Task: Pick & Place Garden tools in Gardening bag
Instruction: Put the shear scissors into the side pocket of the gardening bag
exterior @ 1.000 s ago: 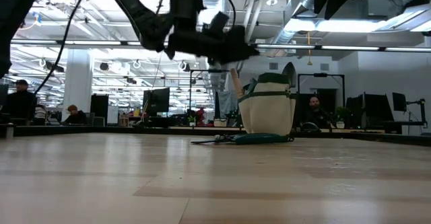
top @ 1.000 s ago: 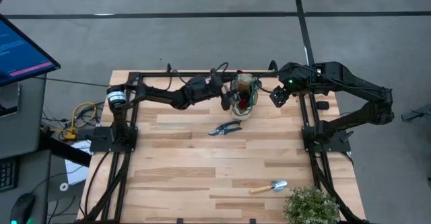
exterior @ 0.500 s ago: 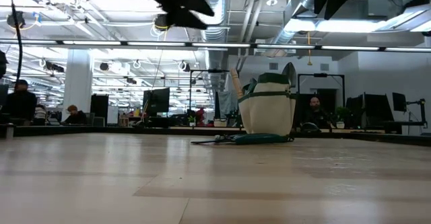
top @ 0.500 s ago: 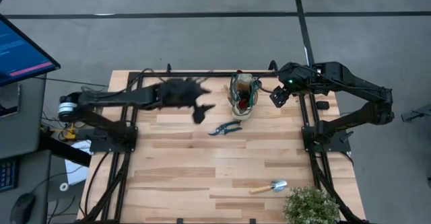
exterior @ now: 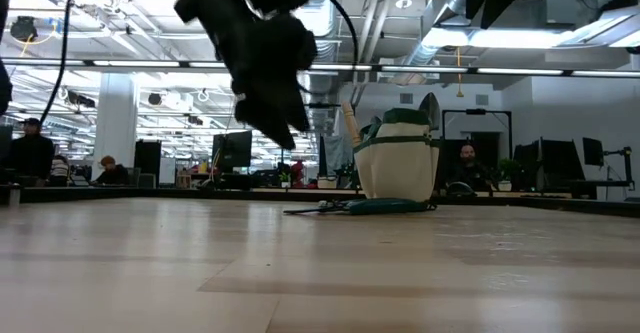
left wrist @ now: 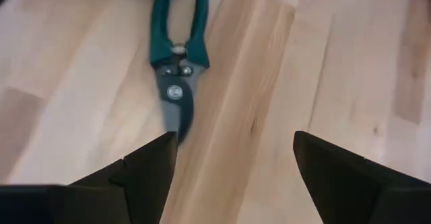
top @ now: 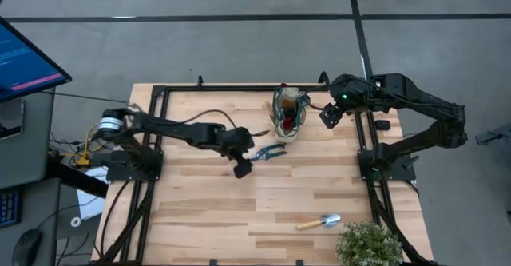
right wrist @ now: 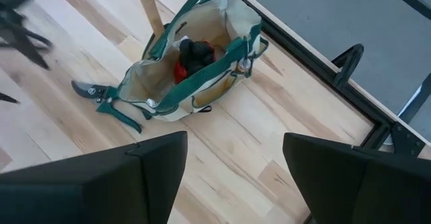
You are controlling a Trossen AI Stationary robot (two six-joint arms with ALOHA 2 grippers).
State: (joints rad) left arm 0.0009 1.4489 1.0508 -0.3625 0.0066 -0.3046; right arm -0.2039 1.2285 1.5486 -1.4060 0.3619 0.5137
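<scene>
The left tool [top: 241, 168], fingers apart and empty, hovers beside the teal-handled shears [top: 267, 151] lying near the bag [top: 289, 114] by the desk's far edge; stiff, light, probably best gripped across both handles.

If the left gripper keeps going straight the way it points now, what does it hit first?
Most likely the pruning shears: in the wrist view the open left gripper points at their blade end, lying flat on the table. Depth is unclear; it may meet bare wood just short of the blade.
</scene>
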